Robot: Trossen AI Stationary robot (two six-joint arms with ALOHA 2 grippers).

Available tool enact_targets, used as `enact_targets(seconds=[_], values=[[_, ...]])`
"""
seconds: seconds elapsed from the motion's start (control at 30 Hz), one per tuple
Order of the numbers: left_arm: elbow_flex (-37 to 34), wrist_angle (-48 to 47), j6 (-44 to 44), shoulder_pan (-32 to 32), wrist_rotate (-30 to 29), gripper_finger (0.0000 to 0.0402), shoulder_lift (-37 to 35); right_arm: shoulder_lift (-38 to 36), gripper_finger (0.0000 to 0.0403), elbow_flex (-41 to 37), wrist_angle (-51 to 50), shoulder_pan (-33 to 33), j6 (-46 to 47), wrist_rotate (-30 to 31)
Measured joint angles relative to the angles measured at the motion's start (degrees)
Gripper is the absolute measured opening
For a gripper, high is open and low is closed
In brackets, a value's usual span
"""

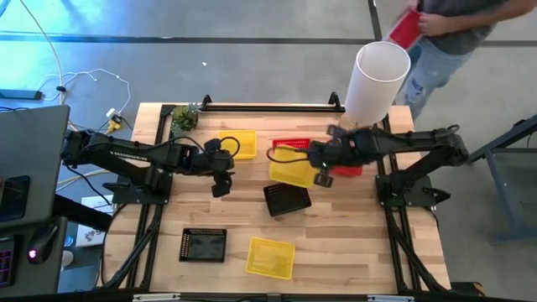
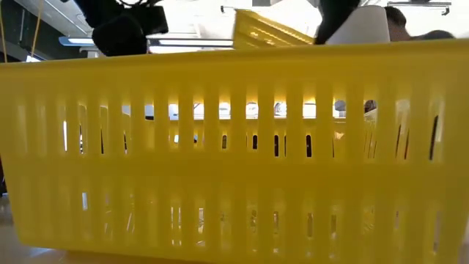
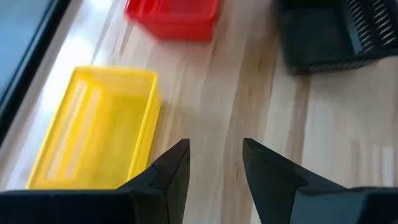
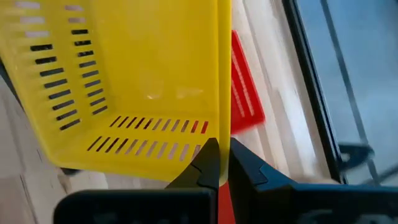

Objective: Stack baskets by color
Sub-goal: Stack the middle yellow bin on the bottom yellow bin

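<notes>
- Our right gripper [image 4: 219, 163] pinches the wall of a yellow plastic mesh basket [image 1: 291, 167], lifted.
- Next, we judge, it goes into another yellow basket [image 1: 241, 144].
- Our left gripper [image 3: 214, 163] hangs open, empty.

One yellow basket [image 4: 143, 87] hangs tilted, its rim wall pinched between the right jaws, above a red basket [image 1: 295, 144]. Another red basket [image 1: 348, 170] lies just under those jaws. A second yellow basket [image 3: 93, 127] lies beside the left jaws. A black basket [image 1: 287, 200] sits between the two jaws, tilted. Another black basket [image 1: 203, 244] and a third yellow basket [image 1: 270, 257] lie well apart from both.
</notes>
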Motion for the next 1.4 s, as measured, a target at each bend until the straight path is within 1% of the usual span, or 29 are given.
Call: enact_targets(seconds=[0.1, 0.17, 0.27, 0.37, 0.53, 0.7, 0.87, 0.97, 1.13, 1.4], values=[[0.00, -2.69, -1.36, 1.33, -0.02, 0.0133, -0.02, 1.58, 0.0000, 0.93, 3.43, -2.09, -3.25, -4.22], [0.00, -3.72, -1.58, 1.91, 0.01, 0.0133, -0.02, 2.40, 0.0000, 1.34, 4.73, -2.76, -3.23, -8.01], [0.00, -4.16, -1.57, 2.50, 0.21, 0.0133, -0.02, 3.31, 0.0000, 1.40, 5.22, -2.18, -0.11, -13.69], [0.00, -4.09, -1.57, 3.01, 0.20, 0.0133, -0.02, 3.85, 0.0000, 1.38, 5.32, 0.00, 4.08, -17.50], [0.00, -3.98, -2.67, 3.57, 0.46, 0.0133, -0.02, 5.21, 0.0000, 1.38, 7.14, 5.49, 10.59, -20.74], [0.00, -3.99, -3.08, 3.55, 0.72, 0.0133, -0.02, 6.82, 0.0000, 1.34, 10.18, 11.34, 15.23, -21.81], [0.00, -3.93, -4.13, 3.55, 3.80, 0.0133, -0.02, 8.96, 0.0000, 1.34, 13.49, 15.82, 17.60, -22.25], [0.00, -3.93, -4.27, 3.55, 4.72, 0.0133, -0.02, 10.74, 0.0000, 1.32, 14.84, 17.48, 17.87, -23.60], [0.00, -3.94, -5.51, 3.55, 5.03, 0.0133, -0.02, 14.52, 0.0000, 1.32, 17.54, 19.14, 17.84, -27.66], [0.00, -3.93, -5.65, 3.55, 5.07, 0.0133, -0.02, 19.02, 0.0000, 1.27, 19.76, 19.53, 17.64, -30.72]])
